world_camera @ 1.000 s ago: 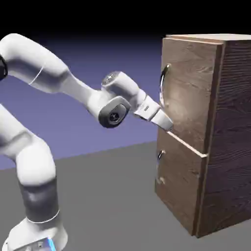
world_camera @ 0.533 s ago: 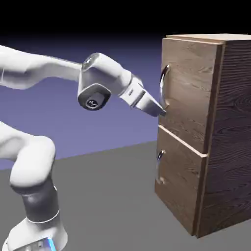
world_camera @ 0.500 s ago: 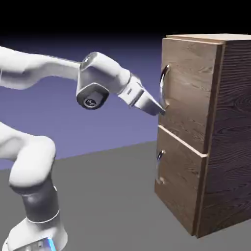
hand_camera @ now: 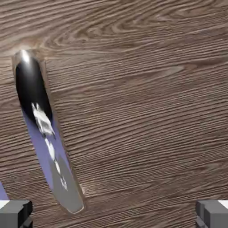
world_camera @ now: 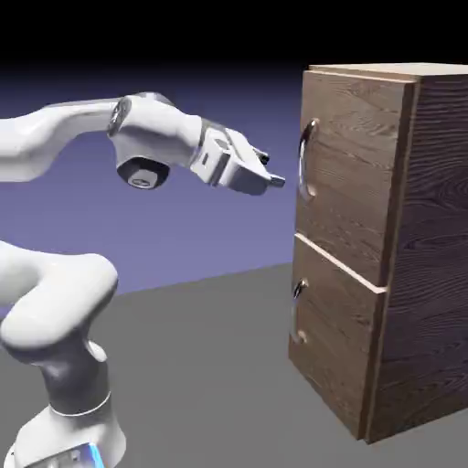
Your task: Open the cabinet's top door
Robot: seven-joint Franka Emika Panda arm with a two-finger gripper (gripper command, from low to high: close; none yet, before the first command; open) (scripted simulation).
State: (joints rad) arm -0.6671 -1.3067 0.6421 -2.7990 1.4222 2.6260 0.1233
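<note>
- Brown wood-grain top door (world_camera: 352, 174) is shut, on the cabinet's upper front; I'm still to grip it.
- My two grey fingertips (hand_camera: 114, 214) stand wide apart, holding nothing, short of the door.
- Its long curved silver handle (hand_camera: 46, 133) lies off toward the hand view's left, nearer my left-side tip there.
- Reaching is the step; next I should centre on the handle, advance, then close.

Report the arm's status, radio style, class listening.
Tool open, empty, short of the upper handle. Top door shut. Nothing visible blocking the approach.
</note>
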